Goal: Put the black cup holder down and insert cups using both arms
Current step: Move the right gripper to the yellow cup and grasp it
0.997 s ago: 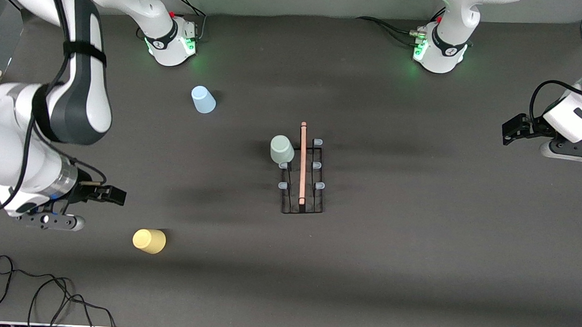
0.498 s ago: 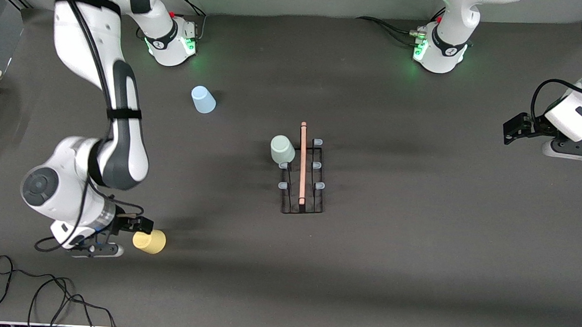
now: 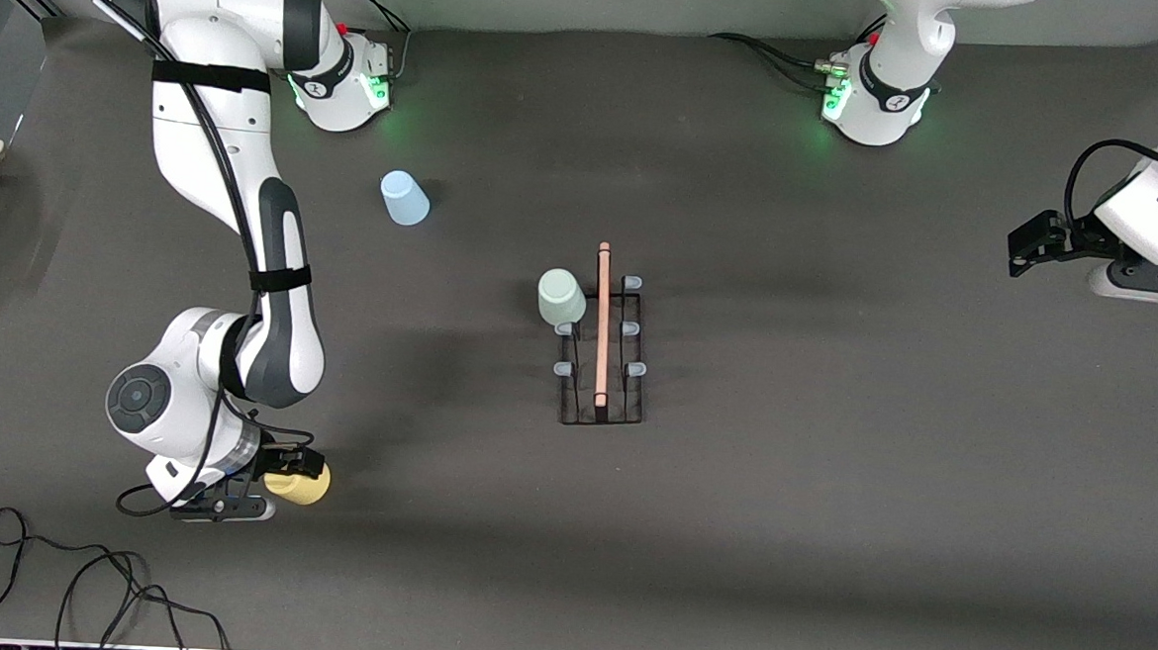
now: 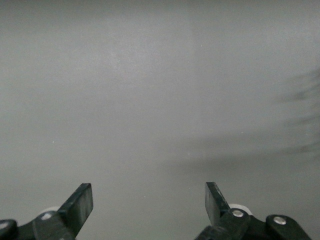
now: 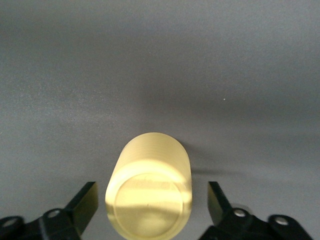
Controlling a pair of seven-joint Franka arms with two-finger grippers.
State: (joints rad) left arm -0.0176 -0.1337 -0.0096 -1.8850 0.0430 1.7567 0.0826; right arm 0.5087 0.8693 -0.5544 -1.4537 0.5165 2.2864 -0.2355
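The big dark desk (image 3: pixel 826 536) carries the black cup holder (image 3: pixel 603 346) in the middle, with the pale green cup (image 3: pixel 561 296) on one peg. The light blue cup (image 3: pixel 403 198) sits nearer the right arm's base. The front view hides the gap, but the right wrist view shows the yellow cup (image 5: pixel 150 192) between the right gripper (image 5: pixel 150 205) jaws, open and not touching. The left gripper (image 4: pixel 149 202) waits, jaws wide, empty.

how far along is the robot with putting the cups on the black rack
Done: the black cup holder stands mid-table, and the pale green cup sits on one of its pegs. In hand: the right gripper straddles the yellow cup, fingers open and not yet touching it. Left: seating the yellow cup and the light blue cup, which stands near the right arm's base. The left gripper waits, open.
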